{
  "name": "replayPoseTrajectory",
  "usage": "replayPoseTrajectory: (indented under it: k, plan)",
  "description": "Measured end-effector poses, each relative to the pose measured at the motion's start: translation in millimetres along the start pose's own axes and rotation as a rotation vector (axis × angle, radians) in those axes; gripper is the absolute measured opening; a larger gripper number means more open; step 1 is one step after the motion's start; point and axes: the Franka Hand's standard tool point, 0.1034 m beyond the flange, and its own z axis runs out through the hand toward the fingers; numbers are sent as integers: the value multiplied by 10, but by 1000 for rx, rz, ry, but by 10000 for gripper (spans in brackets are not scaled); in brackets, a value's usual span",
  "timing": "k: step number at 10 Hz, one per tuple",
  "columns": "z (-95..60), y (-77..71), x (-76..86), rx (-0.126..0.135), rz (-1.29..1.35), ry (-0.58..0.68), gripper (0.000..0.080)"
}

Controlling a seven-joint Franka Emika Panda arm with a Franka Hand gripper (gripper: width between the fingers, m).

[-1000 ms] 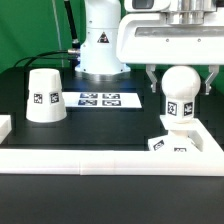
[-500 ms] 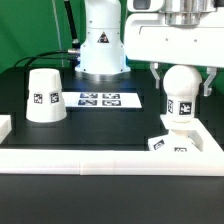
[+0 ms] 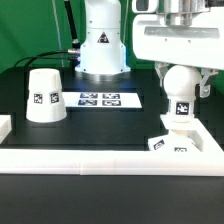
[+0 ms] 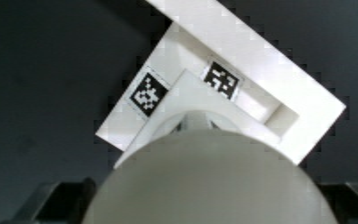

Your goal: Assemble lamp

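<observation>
The ball-like white bulb [image 3: 181,97] stands upright with its stem on the small flat square base [image 3: 172,143] at the exterior view's right. My gripper [image 3: 183,83] is shut on the bulb, one finger on each side of the ball. In the wrist view the bulb [image 4: 202,165] fills the foreground between the dark fingers of the gripper [image 4: 202,197], and the tagged base [image 4: 220,85] lies beyond it. The truncated-cone shade [image 3: 43,95] stands alone on the table at the exterior view's left.
The marker board [image 3: 100,99] lies flat at the middle back. The arm's white pedestal [image 3: 100,45] stands behind it. A low white wall [image 3: 100,158] runs across the table, with a corner piece [image 3: 4,125] at the far left.
The gripper and bulb have shifted slightly toward the exterior view's right over the base. The shade and the marker board have not moved.
</observation>
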Motion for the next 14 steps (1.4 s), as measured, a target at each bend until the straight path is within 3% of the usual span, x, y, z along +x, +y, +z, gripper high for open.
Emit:
replayPoseTrajectory:
  k: [1, 3, 8, 11, 14]
  plan:
    - [0, -2, -3, 0, -57, 0, 650]
    - [0, -7, -10, 0, -127, 0, 696]
    - [-15, -27, 23, -1, -771, 5, 698]
    - [6, -63, 46, -21, -1028, -8, 698]
    - [2, -68, 56, -25, -1226, -7, 698]
